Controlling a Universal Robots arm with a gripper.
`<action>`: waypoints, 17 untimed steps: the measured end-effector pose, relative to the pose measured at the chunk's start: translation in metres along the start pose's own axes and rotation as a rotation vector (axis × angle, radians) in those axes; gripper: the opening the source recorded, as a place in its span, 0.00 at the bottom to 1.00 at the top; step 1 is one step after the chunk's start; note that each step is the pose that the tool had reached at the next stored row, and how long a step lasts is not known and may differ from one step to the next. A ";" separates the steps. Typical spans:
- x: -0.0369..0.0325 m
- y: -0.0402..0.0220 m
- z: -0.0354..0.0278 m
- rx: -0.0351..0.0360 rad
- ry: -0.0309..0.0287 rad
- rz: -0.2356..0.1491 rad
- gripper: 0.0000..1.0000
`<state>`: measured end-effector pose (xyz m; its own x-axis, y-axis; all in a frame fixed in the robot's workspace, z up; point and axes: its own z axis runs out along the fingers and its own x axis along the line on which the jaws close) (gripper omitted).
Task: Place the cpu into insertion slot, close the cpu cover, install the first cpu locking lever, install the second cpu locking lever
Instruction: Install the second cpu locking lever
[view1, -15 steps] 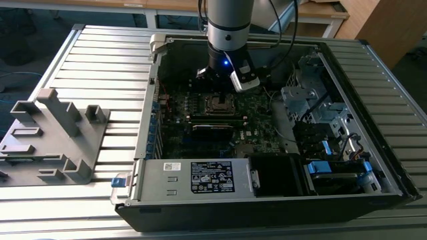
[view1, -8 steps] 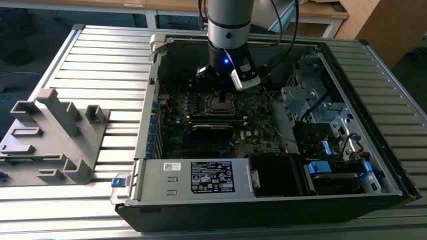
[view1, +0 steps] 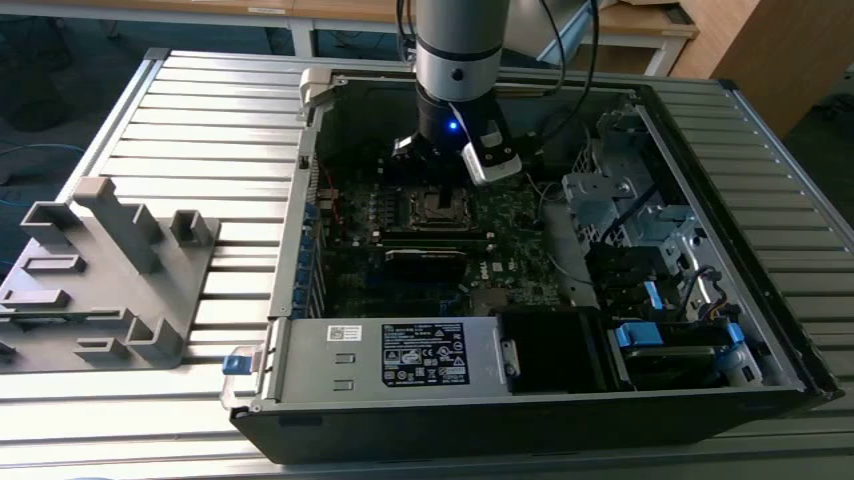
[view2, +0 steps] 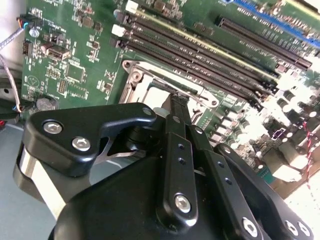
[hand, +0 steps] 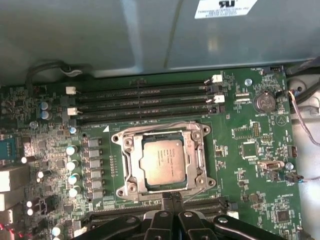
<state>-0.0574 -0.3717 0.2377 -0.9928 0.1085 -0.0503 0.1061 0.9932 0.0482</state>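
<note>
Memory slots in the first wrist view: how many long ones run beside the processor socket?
4 in a row beyond the socket; at least one more on the near side, partly hidden by the fingers.

My work surface is a ribbed grey metal table (view1: 200, 130) of parallel slats. Directly on it sits the open black computer case (view1: 534, 420), lying on its side, filling the middle and the exterior view's right. Well apart from it, toward the exterior view's left, a grey plastic fixture (view1: 107, 280) with upright blocks rests on the slats. A small blue clip (view1: 238, 362) sits at the case's near-left corner.
</note>
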 end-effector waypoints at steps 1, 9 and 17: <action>-0.0001 -0.0014 0.0000 -0.0001 0.0000 0.000 0.11; -0.0010 -0.0094 -0.0004 -0.0001 0.0000 0.000 0.11; 0.0021 -0.0120 -0.0005 -0.0001 -0.0009 0.000 0.11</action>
<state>-0.0608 -0.3834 0.2376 -0.9928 0.1085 -0.0513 0.1061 0.9932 0.0482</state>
